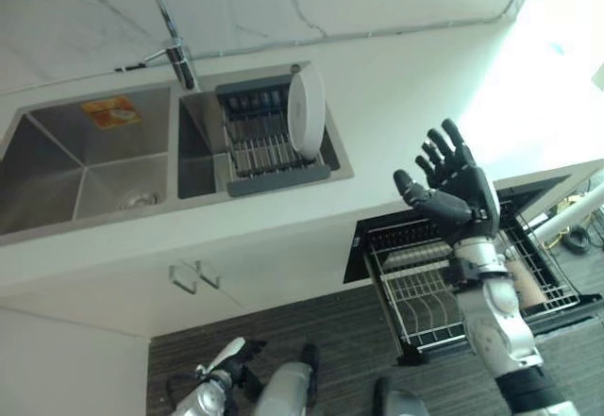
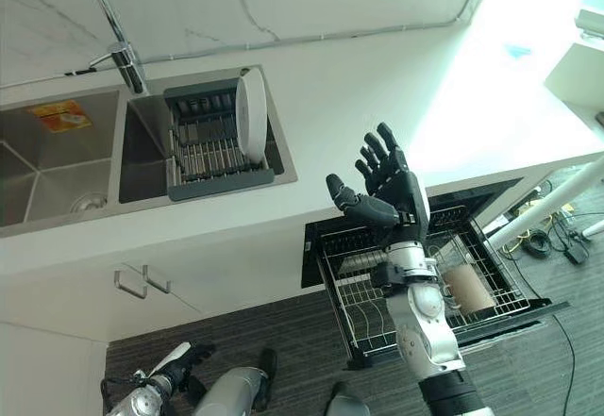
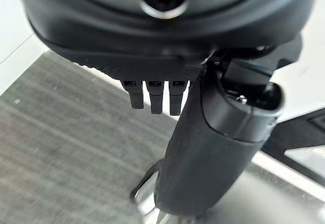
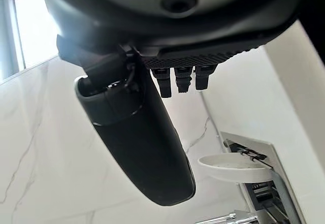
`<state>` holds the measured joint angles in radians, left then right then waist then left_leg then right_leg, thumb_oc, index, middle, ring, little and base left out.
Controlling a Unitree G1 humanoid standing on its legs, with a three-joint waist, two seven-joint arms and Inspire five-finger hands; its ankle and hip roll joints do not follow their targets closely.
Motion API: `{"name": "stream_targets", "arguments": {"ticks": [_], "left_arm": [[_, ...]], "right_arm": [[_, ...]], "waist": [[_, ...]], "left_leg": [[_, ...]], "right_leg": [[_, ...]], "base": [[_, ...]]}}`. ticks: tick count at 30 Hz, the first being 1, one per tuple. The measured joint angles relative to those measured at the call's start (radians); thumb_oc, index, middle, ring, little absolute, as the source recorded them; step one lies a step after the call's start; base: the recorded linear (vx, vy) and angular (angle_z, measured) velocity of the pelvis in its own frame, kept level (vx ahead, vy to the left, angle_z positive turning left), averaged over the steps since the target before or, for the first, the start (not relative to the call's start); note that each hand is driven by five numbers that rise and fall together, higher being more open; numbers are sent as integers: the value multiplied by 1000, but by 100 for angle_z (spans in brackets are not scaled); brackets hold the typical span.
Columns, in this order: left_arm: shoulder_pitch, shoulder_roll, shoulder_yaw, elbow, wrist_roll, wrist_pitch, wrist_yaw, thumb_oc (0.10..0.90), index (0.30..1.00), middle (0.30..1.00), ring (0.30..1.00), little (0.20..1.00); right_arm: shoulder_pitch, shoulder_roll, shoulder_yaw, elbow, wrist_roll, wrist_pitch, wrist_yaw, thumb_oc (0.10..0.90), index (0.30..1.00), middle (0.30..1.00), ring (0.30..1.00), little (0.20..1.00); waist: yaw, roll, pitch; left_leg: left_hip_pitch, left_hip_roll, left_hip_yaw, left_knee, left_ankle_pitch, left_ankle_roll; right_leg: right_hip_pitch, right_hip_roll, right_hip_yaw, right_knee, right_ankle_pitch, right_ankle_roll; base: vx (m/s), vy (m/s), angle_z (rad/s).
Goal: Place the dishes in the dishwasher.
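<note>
A white plate [image 1: 306, 112] stands on edge in a grey drying rack [image 1: 267, 144] inside the right basin of the sink; it also appears as the plate [image 4: 231, 167] in the right wrist view. My right hand [image 1: 456, 187] is raised over the counter's front edge, open, fingers spread, holding nothing, some way to the right of the plate. Below it the dishwasher's wire rack [image 1: 422, 295] is pulled out, with a tan cylinder lying in it. My left hand [image 1: 229, 357] hangs low near the floor, fingers straight.
A tall faucet [image 1: 170, 29] rises behind the sink; the left basin [image 1: 80, 166] holds an orange-labelled sticker. A white counter [image 1: 415, 86] runs right of the sink. White cabinet handles [image 1: 195, 275] sit below. White tubes [image 1: 578, 210] lean at the far right.
</note>
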<state>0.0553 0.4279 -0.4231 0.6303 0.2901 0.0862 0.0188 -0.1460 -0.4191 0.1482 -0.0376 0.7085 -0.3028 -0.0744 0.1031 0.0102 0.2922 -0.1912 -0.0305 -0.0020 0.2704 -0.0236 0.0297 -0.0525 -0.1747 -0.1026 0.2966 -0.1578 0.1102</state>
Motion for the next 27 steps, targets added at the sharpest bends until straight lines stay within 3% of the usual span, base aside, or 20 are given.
{"name": "stream_targets", "arguments": {"ticks": [5, 10, 14, 18, 23, 27], "left_arm": [[-10, -9, -1, -2, 41, 5, 16, 800, 900, 900, 900, 900], [-40, -19, 18, 30, 77, 81, 111, 800, 900, 900, 900, 900], [-31, -91, 77, 28, -85, 82, 123, 800, 900, 900, 900, 900], [-33, -128, 112, 22, -284, 80, 121, 800, 900, 900, 900, 900], [-64, -113, 62, -11, -193, 80, 99, 800, 900, 900, 900, 900], [-87, -81, 95, -9, -286, 81, 92, 800, 900, 900, 900, 900]], "right_arm": [[-15, -10, 0, -1, -1, -1, 0, 800, 900, 900, 900, 900], [-72, -19, 36, -36, -15, 0, -2, 800, 900, 900, 900, 900], [-77, -18, 44, -40, -41, 6, -23, 800, 900, 900, 900, 900], [-75, -14, 59, -40, -41, 26, -26, 800, 900, 900, 900, 900], [-70, -15, 81, -36, -40, 26, -18, 800, 900, 900, 900, 900], [-69, -14, 94, -36, -39, 30, 3, 800, 900, 900, 900, 900]], "waist": [[-18, 1, 0], [-10, 20, 0], [19, 23, 0], [13, 11, 6], [5, -12, 11], [-9, -12, 11]], "left_leg": [[7, -4, 2, -6, 1, 0], [22, -8, 1, -11, 4, -6], [21, -16, -7, -6, 2, -4], [32, -20, -7, -5, 2, -3], [36, -20, -6, 3, -5, 6], [36, -21, -4, 5, -7, 5]], "right_leg": [[2, -4, 2, -1, -1, 1], [20, -2, -3, -2, -3, 4], [29, -10, -17, -2, -6, 7], [47, -14, -26, -7, -7, 10], [58, -15, -26, -16, -6, 11], [62, -17, -23, -16, -2, 17]], "base": [[49, 44, -2], [12, 54, 4], [-2, 16, 9], [18, 12, 7], [1, 15, -1], [-2, 8, -1]]}}
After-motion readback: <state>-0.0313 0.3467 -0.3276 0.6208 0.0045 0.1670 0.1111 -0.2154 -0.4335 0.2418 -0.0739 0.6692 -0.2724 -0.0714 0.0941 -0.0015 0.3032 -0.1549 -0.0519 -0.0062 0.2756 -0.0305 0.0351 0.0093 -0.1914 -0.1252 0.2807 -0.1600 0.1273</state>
